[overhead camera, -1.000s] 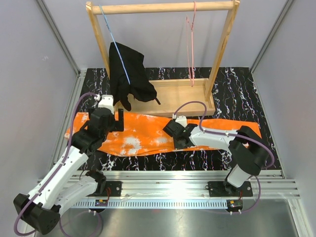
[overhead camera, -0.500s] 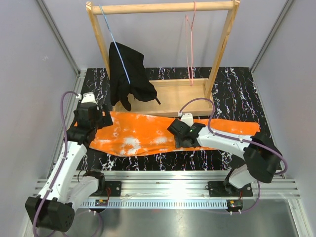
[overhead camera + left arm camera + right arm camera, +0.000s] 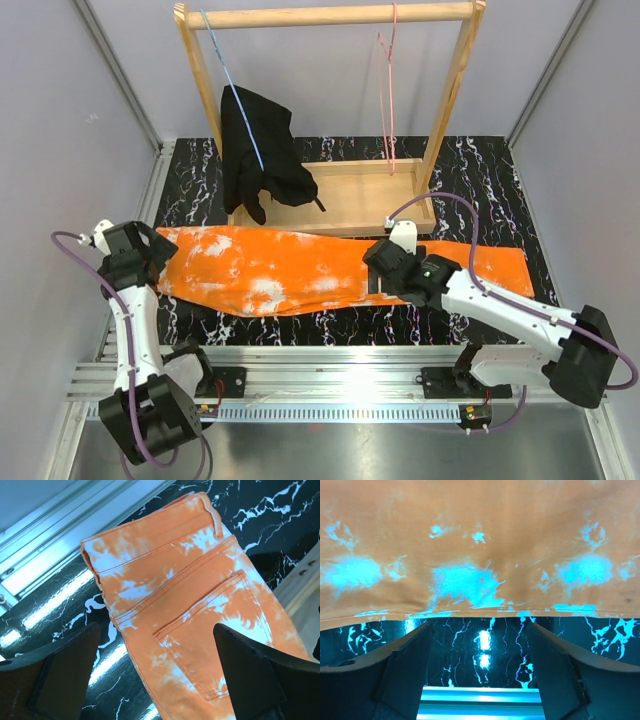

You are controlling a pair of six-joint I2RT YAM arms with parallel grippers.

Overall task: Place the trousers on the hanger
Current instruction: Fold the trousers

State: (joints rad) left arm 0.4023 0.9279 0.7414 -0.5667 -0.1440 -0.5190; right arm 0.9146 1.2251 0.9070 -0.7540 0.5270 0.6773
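Trousers (image 3: 290,272) are lying flat, stretched out across the black marbled table (image 3: 480,165). The waist end is at the left and the leg ends are off to the right, just in front of the wooden rack (image 3: 330,14). They're not on the hanger yet: the pink hanger (image 3: 391,120) is hooked over the rack's top bar on the right side, well apart from the cloth.

Left gripper (image 3: 155,262) sits at the waist end with its fingers (image 3: 65,670) spread wide, holding nothing. Its wrist cam looks down on the waistband and a back pocket (image 3: 215,630).

Right gripper (image 3: 383,272) is over the middle of the legs by the near edge, jaws apart too, nothing pinched. From its wrist cam the cloth's edge runs just past the fingertips (image 3: 400,665), and I can't really tell if they touch the fabric.

The left side of the bar has a black garment (image 3: 260,150) draped on a light-blue hanger (image 3: 235,95).
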